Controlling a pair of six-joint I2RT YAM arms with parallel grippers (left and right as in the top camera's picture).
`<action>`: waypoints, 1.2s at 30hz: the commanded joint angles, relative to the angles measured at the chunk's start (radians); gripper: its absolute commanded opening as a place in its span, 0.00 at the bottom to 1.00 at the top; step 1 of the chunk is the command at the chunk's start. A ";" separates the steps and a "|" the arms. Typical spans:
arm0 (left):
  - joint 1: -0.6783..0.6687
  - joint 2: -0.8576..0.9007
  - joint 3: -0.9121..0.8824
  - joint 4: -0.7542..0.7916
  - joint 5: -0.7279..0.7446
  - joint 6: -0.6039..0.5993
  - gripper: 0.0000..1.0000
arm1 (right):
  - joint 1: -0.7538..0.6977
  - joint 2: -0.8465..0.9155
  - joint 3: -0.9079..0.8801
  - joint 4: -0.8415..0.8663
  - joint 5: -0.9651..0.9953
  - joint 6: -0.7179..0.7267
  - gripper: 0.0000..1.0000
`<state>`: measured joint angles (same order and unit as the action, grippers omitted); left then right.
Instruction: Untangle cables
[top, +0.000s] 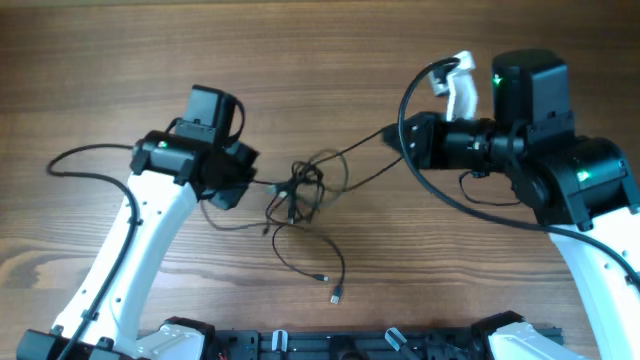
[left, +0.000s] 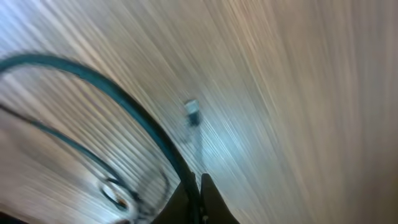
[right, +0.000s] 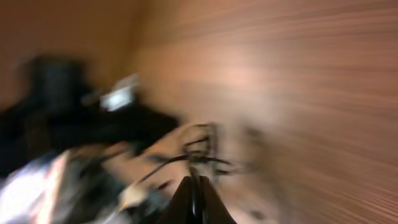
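The cables (top: 297, 190) are thin black cords bunched in a small knot at the table's middle, with loose strands trailing down to small plug ends (top: 336, 296). My left gripper (top: 250, 180) sits just left of the knot and is shut on a cable strand (left: 149, 130) that arcs away from its fingertips (left: 199, 199). My right gripper (top: 392, 140) is right of the knot and is shut on another strand (right: 194, 186) that runs taut toward the knot (right: 202, 149). A plug end (left: 192, 112) lies on the wood in the left wrist view. Both wrist views are blurred.
The wooden table (top: 320, 60) fills the overhead view. Thicker black robot cables loop off the left arm (top: 90, 160) and the right arm (top: 420, 100). The arm bases stand along the front edge (top: 340, 345).
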<state>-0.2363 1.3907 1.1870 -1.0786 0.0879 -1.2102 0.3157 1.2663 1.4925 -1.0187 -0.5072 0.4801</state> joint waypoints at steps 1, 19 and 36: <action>0.046 0.006 0.010 -0.018 -0.126 0.014 0.04 | -0.001 0.003 0.006 0.005 0.410 0.053 0.04; 0.079 -0.143 0.011 0.183 0.041 0.130 0.04 | -0.003 0.005 0.004 -0.235 1.116 0.388 0.04; 0.327 -0.476 0.011 0.310 0.307 0.122 0.04 | -0.051 0.010 0.004 -0.141 0.562 0.072 0.05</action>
<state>0.0772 0.9230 1.1889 -0.8112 0.2783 -1.1042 0.2733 1.2682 1.4925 -1.1885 0.2890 0.7525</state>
